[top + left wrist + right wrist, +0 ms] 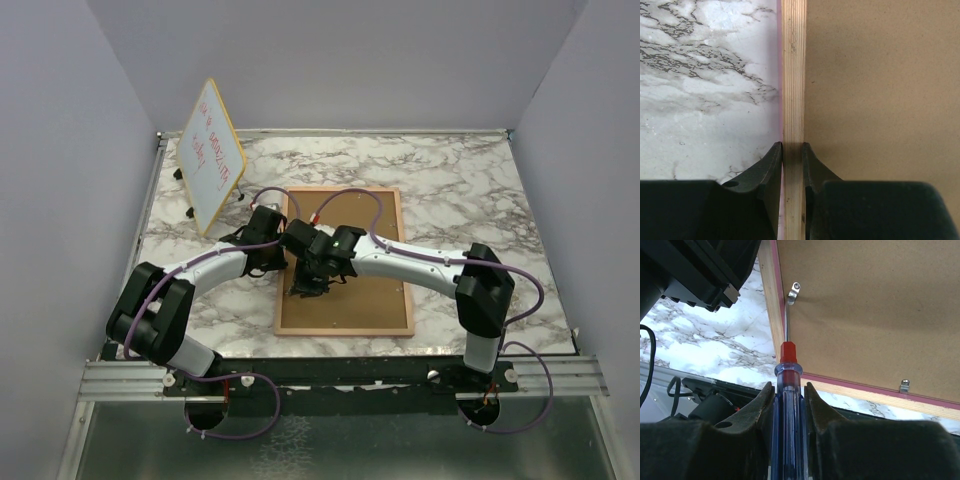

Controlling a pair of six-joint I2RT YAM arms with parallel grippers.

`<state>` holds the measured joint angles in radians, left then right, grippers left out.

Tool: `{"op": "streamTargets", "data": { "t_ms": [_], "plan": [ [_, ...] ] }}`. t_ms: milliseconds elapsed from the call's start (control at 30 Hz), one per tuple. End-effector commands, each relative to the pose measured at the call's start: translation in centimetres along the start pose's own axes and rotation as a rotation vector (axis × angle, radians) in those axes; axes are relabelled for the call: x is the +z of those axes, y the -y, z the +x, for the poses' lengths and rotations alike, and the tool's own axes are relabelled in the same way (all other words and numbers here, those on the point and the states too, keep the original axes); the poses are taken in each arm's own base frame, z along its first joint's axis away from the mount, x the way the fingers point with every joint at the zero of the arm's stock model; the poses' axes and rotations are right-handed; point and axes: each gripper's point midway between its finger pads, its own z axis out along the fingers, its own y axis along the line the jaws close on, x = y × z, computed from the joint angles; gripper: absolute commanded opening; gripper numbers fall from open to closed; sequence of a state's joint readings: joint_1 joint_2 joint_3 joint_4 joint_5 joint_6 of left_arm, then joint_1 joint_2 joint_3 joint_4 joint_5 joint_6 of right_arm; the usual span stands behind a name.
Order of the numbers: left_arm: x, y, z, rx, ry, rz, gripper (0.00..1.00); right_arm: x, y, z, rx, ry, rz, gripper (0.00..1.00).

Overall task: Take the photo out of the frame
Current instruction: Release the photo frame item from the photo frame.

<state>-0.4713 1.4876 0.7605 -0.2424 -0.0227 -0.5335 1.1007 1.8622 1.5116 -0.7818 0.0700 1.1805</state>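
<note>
frame (350,300) back-up on marble table (450,180), grey walls (350,60); left gripper (792,148) pinches its left edge, right gripper (789,387) clamps screwdriver (788,410)

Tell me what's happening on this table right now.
The frame lies face down on the marble table, brown backing up. The left gripper pinches the frame's wooden side rail. The right gripper holds a blue-handled screwdriver with its tip at a metal clip near one corner of the backing. The photo is not visible from this side.

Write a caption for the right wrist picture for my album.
Right claw holds a blue screwdriver, its tip at a metal clip on the frame's brown back.
</note>
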Motion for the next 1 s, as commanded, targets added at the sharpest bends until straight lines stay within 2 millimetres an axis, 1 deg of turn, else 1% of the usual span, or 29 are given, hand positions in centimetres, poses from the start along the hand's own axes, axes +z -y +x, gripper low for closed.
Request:
{"op": "streamTargets", "data": {
  "t_ms": [0,167,267,333,567,733,800,967],
  "plan": [
    [-0.2,0.6,1.1,0.003,-0.037,0.041,0.00,0.0,3.1,0.7,0.007,0.000,0.115,0.00],
    [-0.2,0.6,1.0,0.005,-0.035,0.042,0.00,-0.1,3.3,0.8,0.007,-0.001,0.114,0.00],
    [-0.2,0.6,1.0,0.005,-0.034,0.043,0.00,-0.1,2.8,0.9,-0.001,-0.008,0.083,0.01],
    [-0.2,0.6,1.0,0.005,-0.034,0.041,0.00,-0.1,2.8,0.9,-0.001,-0.010,0.088,0.00],
    [-0.2,0.6,1.0,0.006,-0.034,0.039,0.00,-0.4,3.1,0.6,0.002,0.003,0.102,0.00],
    [-0.2,0.6,1.0,0.005,-0.037,0.039,0.00,-0.8,2.8,0.5,-0.005,0.009,0.086,0.01],
    [-0.2,0.6,1.0,0.005,-0.035,0.041,0.00,-0.8,2.5,0.5,-0.019,0.004,0.072,0.01],
    [-0.2,0.6,1.0,0.003,-0.035,0.039,0.00,-1.4,0.1,0.4,-0.060,0.004,-0.061,0.01]
  ]
}}
